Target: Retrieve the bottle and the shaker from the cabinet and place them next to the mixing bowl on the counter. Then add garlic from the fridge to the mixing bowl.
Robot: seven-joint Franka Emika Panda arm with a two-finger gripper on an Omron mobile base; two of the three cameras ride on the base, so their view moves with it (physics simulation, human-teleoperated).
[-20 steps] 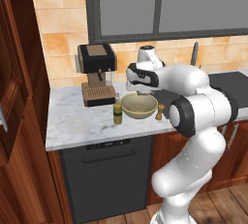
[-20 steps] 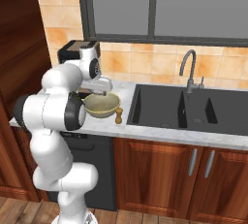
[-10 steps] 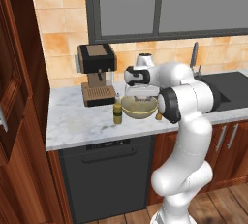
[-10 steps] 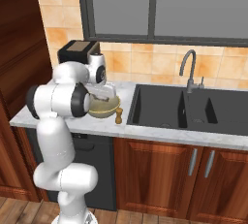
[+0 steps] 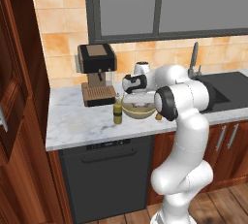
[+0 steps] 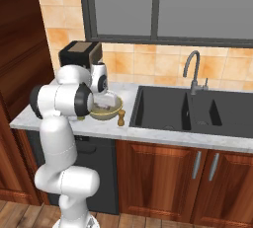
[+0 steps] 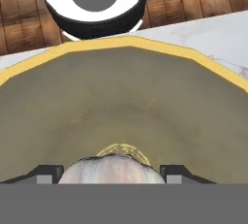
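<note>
The olive-yellow mixing bowl [image 5: 131, 113] [image 6: 114, 109] stands on the white marble counter [image 5: 77, 126]. My gripper [image 5: 137, 99] [image 6: 104, 102] [image 7: 111, 173] hangs just above the bowl's inside, pointing down, shut on the pale garlic [image 7: 111, 168], which fills the gap between the fingertips [image 7: 48, 173]. The bowl's wall [image 7: 121, 97] spreads below the garlic. The small olive-green bottle [image 5: 117, 112] stands upright right beside the bowl on the side toward the coffee machine. The little brown shaker [image 5: 158, 117] [image 6: 121, 118] stands on the bowl's other side, toward the sink.
A dark coffee machine [image 5: 97, 72] [image 6: 79, 54] stands behind the bottle against the tiled wall. The black sink [image 6: 188, 113] with its faucet [image 6: 190, 69] lies to the right of the bowl. A dark wooden cabinet [image 5: 14, 97] rises at the counter's left end.
The arm's elbow has swung up and over, and the hand has dipped a little lower into the bowl. Bowl, bottle and shaker have stayed in place.
</note>
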